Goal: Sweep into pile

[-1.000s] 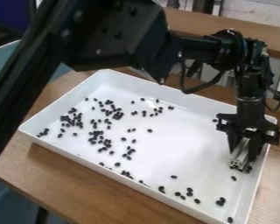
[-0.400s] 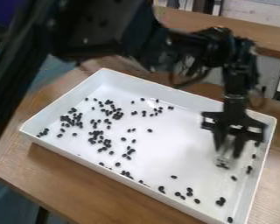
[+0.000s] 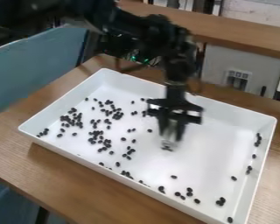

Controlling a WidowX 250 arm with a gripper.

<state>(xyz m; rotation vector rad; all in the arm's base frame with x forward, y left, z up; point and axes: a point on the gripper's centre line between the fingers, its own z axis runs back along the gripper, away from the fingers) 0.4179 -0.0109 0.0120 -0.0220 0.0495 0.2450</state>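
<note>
A brown wooden worktop [image 3: 66, 175] is spreading beneath a large white rectangular tray [image 3: 136, 181] with raised walls, which is lying at a slant, one corner pointing left. A black jointed robot arm [image 3: 127, 24] is hanging over the tray's far side, coming in from the far left. A flat blue-grey panel [image 3: 40, 65] is standing at the far left, beside the worktop. A brown wooden ledge [image 3: 242, 33] is running across the far side, and a pale grey panel [image 3: 215, 70] is standing below it.

The black two-finger gripper [image 3: 169, 132] is pointing down over the middle of the tray, slightly toward the far side. Its fingers are standing slightly apart, clamping on a short, pale grey bar [image 3: 169, 139], which is hanging nearly upright; whether its lower end is touching the tray floor, I cannot tell.

Small, black, oval beans [image 3: 174, 176] are lying on the tray floor. Most are sitting loosely scattered in the left half, in several thick patches. Others are lining the near wall, a few are resting toward the near right corner, and more are lying along the right wall.
</note>
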